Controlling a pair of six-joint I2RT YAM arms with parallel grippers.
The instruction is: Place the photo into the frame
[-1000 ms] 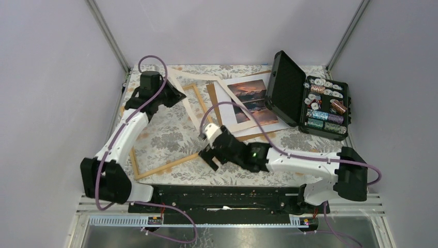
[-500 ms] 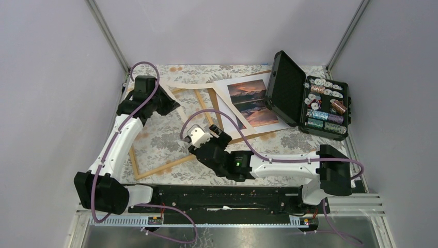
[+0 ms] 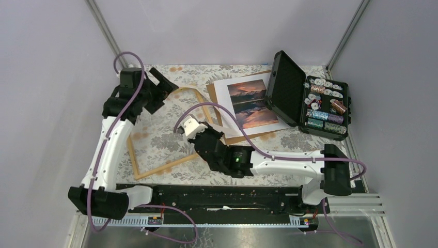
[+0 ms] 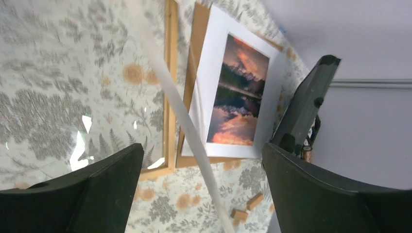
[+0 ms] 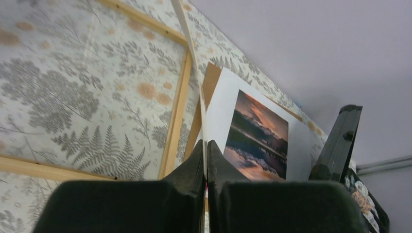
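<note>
The photo, an orange-pink sunset print with a white border, lies on a brown backing board at the back of the table. It also shows in both wrist views, photo and photo. The light-wood frame lies flat on the flowered cloth to its left. My right gripper is shut on the edge of a thin cream window mat, raised on edge over the frame's rail. My left gripper stands open at the back left. The mat passes between its spread fingers without being pinched.
An open black hard case with several spools and discs stands at the back right, beside the photo. Two small wooden blocks lie on the cloth. Grey walls close the table at the left, back and right.
My left gripper opened, let go of the mat and drew back to the left. My right gripper rose toward the back over the frame and shut on the mat's edge.
</note>
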